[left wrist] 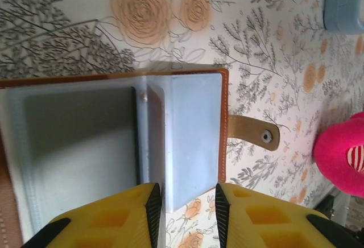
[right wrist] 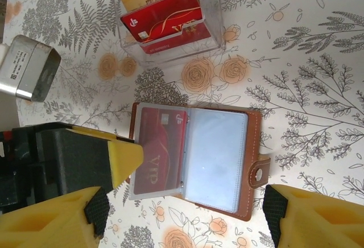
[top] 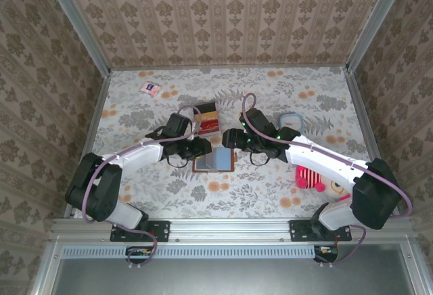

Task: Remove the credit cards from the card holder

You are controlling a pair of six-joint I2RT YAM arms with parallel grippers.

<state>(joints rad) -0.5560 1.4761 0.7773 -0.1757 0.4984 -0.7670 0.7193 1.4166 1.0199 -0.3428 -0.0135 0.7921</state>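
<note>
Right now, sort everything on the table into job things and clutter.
Job:
card holder
red card in its sleeve

Clutter:
clear card box
pink-and-white packet
light blue object
pink plush toy

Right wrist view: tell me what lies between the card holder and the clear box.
Nothing: only bare flowered tablecloth separates the card holder and the clear box in the right wrist view.
</note>
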